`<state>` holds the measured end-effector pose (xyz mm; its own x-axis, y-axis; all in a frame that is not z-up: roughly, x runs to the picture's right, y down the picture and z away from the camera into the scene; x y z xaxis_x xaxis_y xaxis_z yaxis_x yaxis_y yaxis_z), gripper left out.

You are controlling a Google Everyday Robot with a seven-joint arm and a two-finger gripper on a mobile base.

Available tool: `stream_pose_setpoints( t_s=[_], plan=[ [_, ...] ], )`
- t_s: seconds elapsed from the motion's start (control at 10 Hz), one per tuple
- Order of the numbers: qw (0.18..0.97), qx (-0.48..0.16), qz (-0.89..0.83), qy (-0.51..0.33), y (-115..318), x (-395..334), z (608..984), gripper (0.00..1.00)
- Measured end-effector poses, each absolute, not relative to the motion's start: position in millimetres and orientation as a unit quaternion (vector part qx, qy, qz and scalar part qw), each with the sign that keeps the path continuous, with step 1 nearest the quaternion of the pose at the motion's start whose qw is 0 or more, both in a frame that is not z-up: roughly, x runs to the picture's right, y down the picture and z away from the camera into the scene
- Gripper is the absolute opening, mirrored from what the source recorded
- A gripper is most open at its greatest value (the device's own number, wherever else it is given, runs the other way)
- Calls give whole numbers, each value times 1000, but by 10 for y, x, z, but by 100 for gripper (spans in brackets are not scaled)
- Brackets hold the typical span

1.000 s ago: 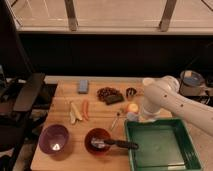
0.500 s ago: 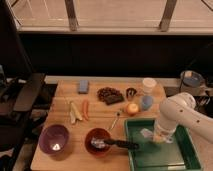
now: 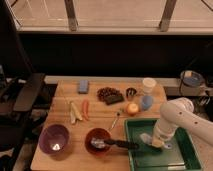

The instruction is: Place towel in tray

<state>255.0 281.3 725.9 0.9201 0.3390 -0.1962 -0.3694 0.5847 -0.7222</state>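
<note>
The green tray [image 3: 186, 152] lies at the front right of the wooden table. My gripper [image 3: 154, 141] is down inside the tray at the end of the white arm [image 3: 175, 117], which comes in from the right. There is a small pale thing right at the gripper's tip, but I cannot tell what it is. I cannot tell whether the gripper holds anything.
A red bowl [image 3: 97, 140] with a black-handled utensil [image 3: 122, 144] sits just left of the tray, with a purple bowl [image 3: 54, 138] further left. An orange [image 3: 132, 108], blue cup [image 3: 146, 102], white cup [image 3: 148, 85], spoon [image 3: 115, 121], carrot [image 3: 85, 109] and blue sponge [image 3: 83, 86] lie behind. A black chair [image 3: 22, 95] stands at left.
The arm has swung from above the table's right middle down and right into the green tray, and now sits lower with its tip above the tray floor.
</note>
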Motion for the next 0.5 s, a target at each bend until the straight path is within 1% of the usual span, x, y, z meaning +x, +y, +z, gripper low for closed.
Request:
stream_pose_setpoints(
  t_s=[0.1, 0.3, 0.5],
  plan=[
    [896, -397, 200, 11, 2755, 2519, 7275, 80],
    [910, -363, 202, -2, 2486, 2452, 7286, 80],
    [909, -364, 202, -1, 2499, 2453, 7284, 80]
  ],
)
